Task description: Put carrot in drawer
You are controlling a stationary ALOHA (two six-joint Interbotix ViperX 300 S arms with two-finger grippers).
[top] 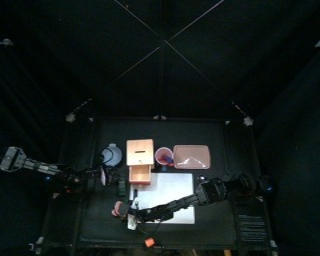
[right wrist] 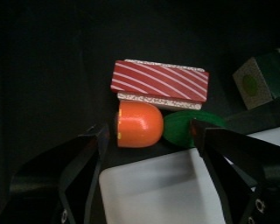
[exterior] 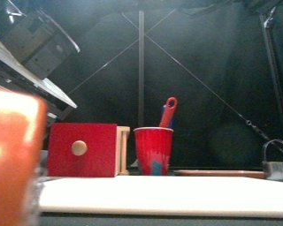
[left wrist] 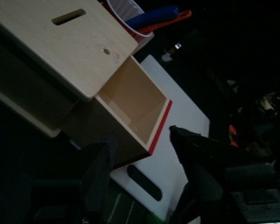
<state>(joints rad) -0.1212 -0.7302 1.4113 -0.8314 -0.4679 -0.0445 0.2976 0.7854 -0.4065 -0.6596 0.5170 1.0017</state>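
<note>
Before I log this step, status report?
Both jaws open, empty. Right gripper over carrot. Drawer pulled out, empty. Striped block and green piece crowd carrot.

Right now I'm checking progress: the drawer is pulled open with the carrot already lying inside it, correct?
Not quite. The drawer is pulled open but empty, as the left wrist view shows. The carrot still lies outside, between the right gripper's open fingers in the right wrist view.
</note>
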